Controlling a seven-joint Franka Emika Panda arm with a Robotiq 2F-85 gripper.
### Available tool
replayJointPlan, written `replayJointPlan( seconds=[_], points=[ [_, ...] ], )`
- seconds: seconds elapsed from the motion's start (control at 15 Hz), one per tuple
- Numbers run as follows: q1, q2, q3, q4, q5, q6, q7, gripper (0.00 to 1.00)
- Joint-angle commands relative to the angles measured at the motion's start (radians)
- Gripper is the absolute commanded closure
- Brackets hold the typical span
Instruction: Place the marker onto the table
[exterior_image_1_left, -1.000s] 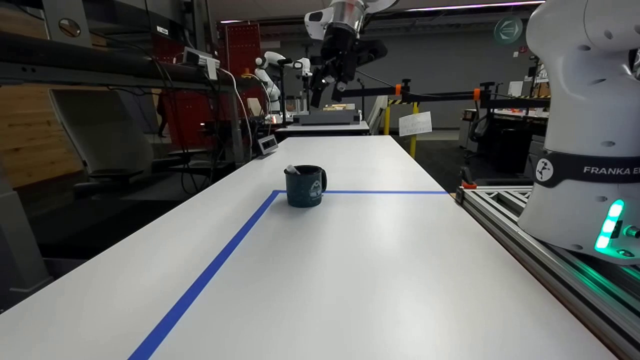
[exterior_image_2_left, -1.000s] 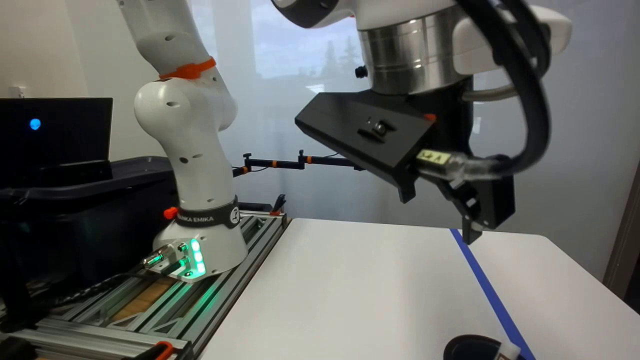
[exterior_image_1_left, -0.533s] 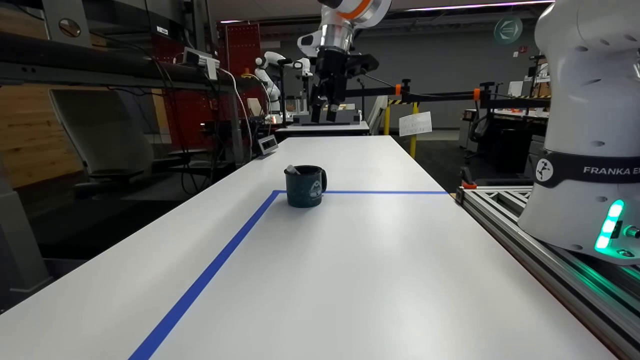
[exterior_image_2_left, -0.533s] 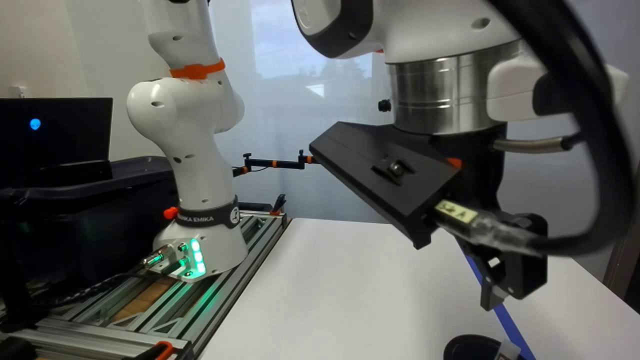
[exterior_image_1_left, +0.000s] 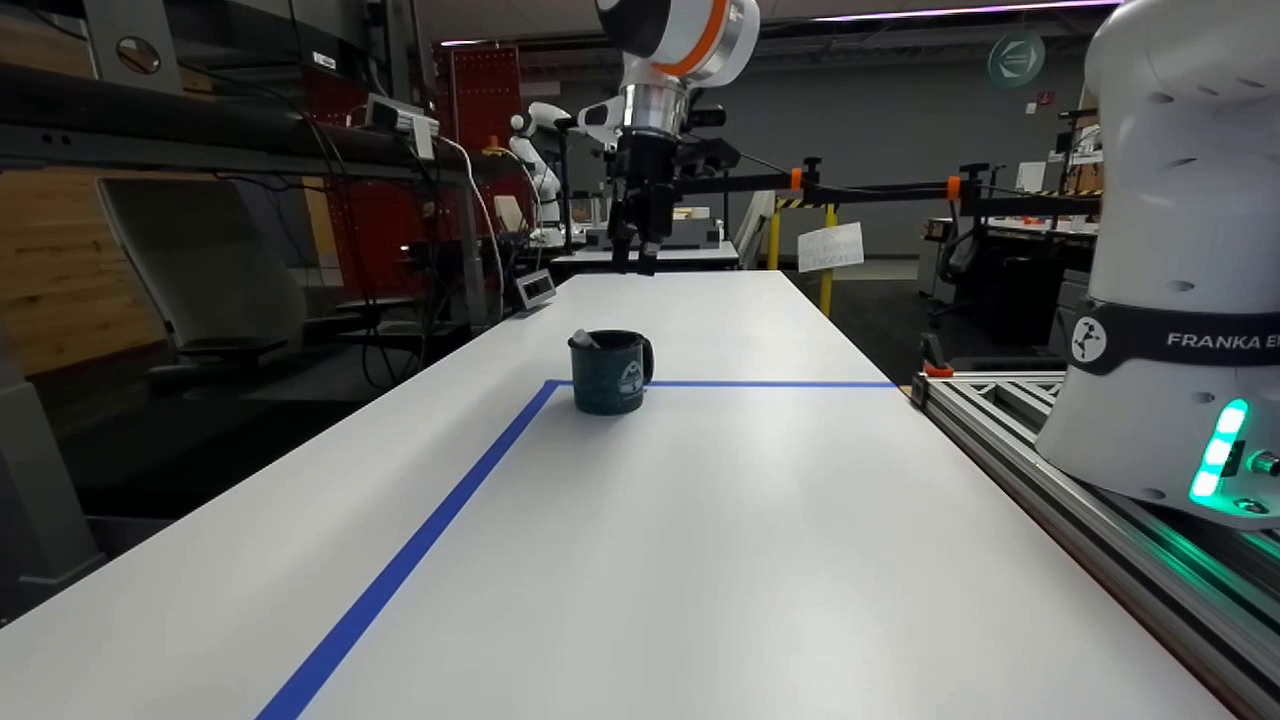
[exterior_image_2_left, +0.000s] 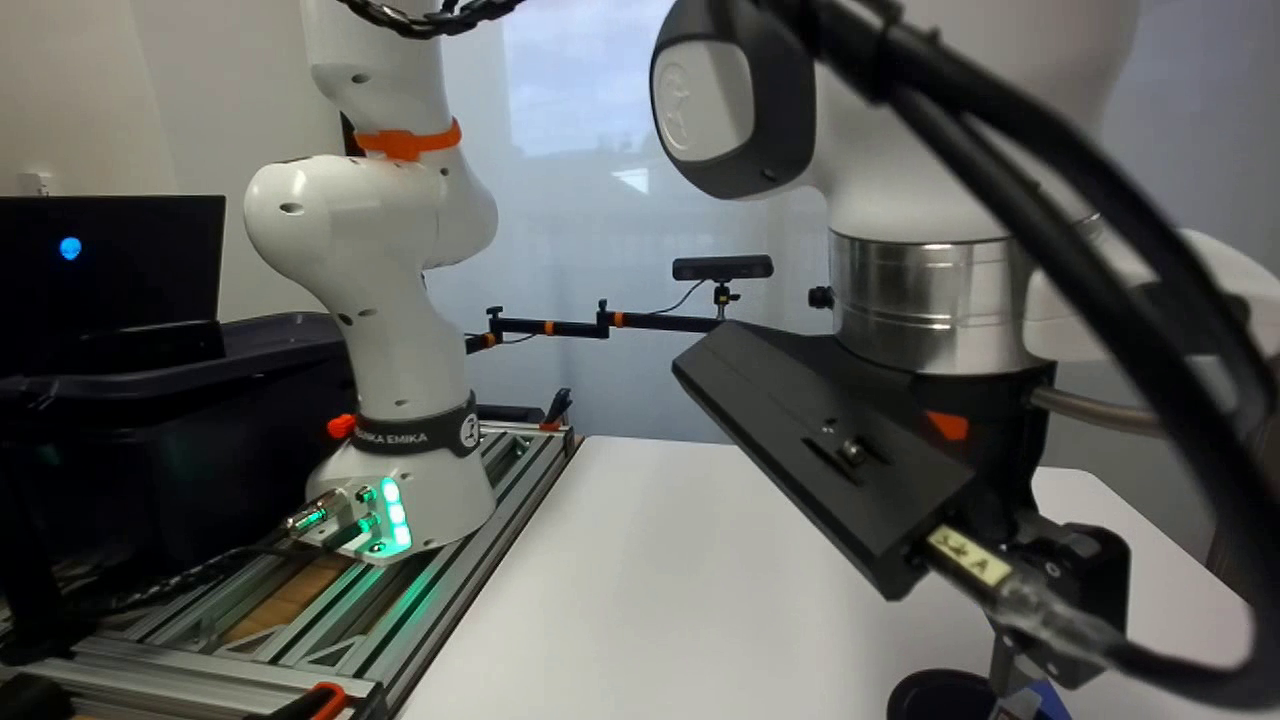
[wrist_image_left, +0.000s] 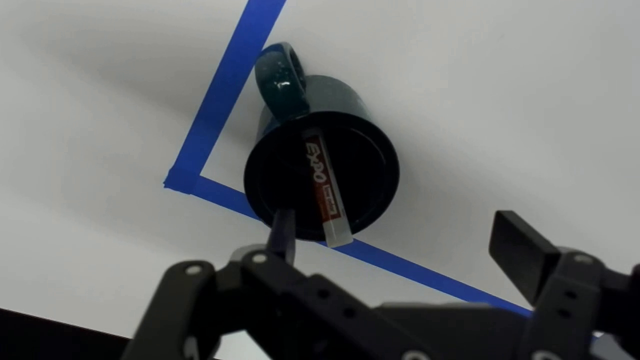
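The marker (wrist_image_left: 327, 187) is a white pen with a red-brown label. It leans inside the dark blue-green mug (wrist_image_left: 336, 95), its pale end sticking out over the rim. The marker's tip shows in both exterior views (exterior_image_1_left: 584, 339) (exterior_image_2_left: 1016, 704). The mug (exterior_image_1_left: 608, 390) stands upright on the white table (exterior_image_1_left: 750, 520), beside the corner of the blue tape. My gripper (wrist_image_left: 400, 239) is open and empty above the mug. In the wrist view the marker's end lies nearer the left finger, between the two fingers. In an exterior view the gripper (exterior_image_1_left: 634, 264) points down, apart from the mug.
Blue tape lines (exterior_image_1_left: 420, 545) cross the table. The metal-railed bench (exterior_image_2_left: 480, 560) with the robot base runs along one table edge. A small grey device (exterior_image_1_left: 536, 289) sits at the far table edge. A black camera on a boom arm (exterior_image_2_left: 722, 268) stands behind.
My gripper has moved down toward the mug and turned to point more straight down. It stays open. The mug and marker have not moved.
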Motion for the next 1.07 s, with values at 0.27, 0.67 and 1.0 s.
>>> replayJointPlan(
  seconds=[0.27,0.67,1.0],
  points=[
    [-0.079,0.096,0.115,0.017,0.078,0.165,-0.024,0.00],
    [-0.101,0.093,0.139,0.009,0.035,0.149,0.011,0.00],
    [-0.113,0.135,0.189,0.028,0.080,0.188,-0.024,0.00]
  ],
)
